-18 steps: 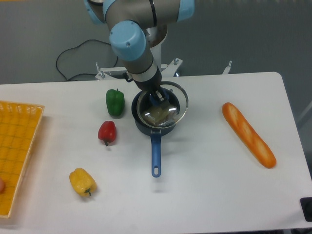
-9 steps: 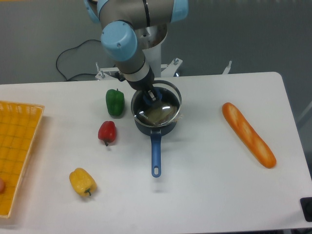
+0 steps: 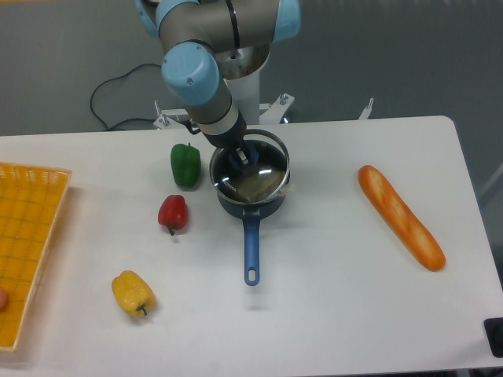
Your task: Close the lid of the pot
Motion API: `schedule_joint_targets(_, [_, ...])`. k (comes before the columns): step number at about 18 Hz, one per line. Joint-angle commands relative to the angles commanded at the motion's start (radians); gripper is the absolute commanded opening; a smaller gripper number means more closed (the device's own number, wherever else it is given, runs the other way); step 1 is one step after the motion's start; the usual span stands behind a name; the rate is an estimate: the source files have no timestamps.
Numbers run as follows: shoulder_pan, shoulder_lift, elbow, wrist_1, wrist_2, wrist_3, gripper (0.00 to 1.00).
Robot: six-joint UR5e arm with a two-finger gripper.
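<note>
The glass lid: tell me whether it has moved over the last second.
Yes. The glass lid, held by the gripper, shifted left toward the green pepper, and now sits more squarely over the blue saucepan.

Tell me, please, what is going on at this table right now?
The robot arm is holding the clear glass lid over the blue pot, with its gripper at the lid's middle. The lid looks roughly lined up with the pot, but whether it is fully seated cannot be told. The pot's handle points toward the front of the table. Around it lie a green pepper, a red pepper, a yellow pepper, a baguette and a yellow basket.
</note>
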Motion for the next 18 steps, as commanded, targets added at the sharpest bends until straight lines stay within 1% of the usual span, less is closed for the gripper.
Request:
schedule_joint_targets(10, [0.006,-0.002,0.008,0.002,0.008,-0.003,0.37])
schedule_joint_targets(13, [0.005,-0.009,0.005,0.014,0.009,-0.005,0.37])
schedule_joint_targets(16, [0.000,-0.015,0.000,0.017,0.051,-0.005,0.37])
schedule_joint_targets(18, [-0.003,-0.022,-0.002,0.020,0.052,-0.011,0.37])
